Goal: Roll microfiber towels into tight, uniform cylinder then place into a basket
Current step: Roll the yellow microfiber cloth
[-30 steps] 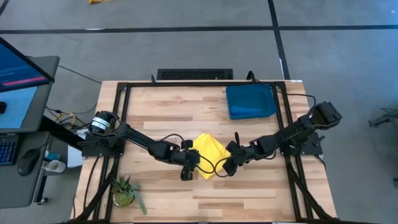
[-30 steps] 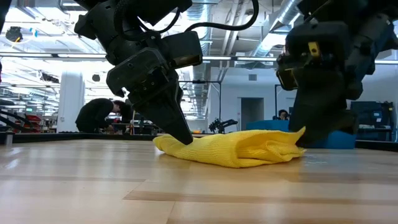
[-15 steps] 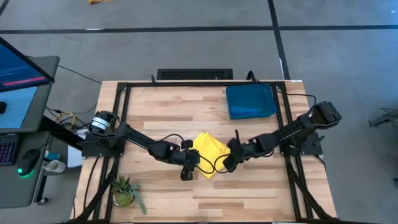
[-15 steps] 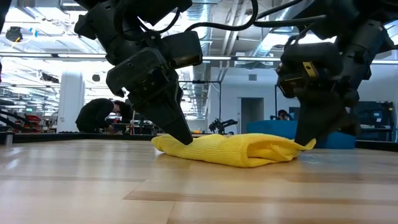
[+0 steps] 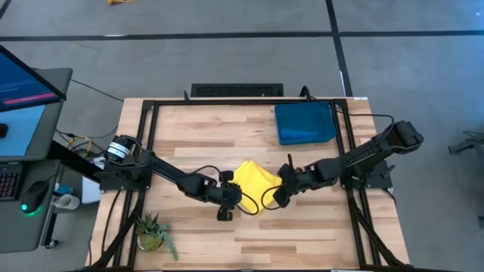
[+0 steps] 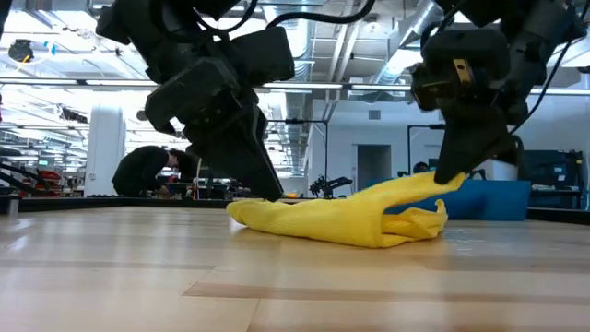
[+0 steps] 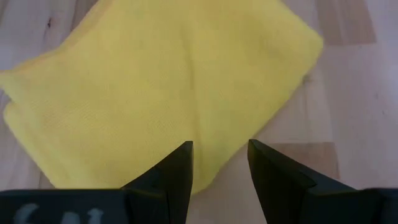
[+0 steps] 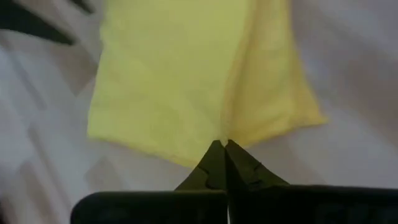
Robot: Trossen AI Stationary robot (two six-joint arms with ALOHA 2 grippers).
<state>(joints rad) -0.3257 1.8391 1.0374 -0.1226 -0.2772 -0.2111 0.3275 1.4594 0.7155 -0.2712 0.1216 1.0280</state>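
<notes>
Fingers of the right gripper [image 6: 454, 175] pinch a raised corner of the soft, folded yellow towel [image 5: 252, 186] mid-table; the left gripper [image 7: 219, 163] hovers parted at its opposite edge. Farther back, the teal basket [image 5: 305, 123] sits on pale wood planks.

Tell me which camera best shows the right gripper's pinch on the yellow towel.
The right wrist view: the right gripper is shut on the soft yellow microfiber towel edge. The low view shows that edge lifted; the high view shows only overlap.
</notes>
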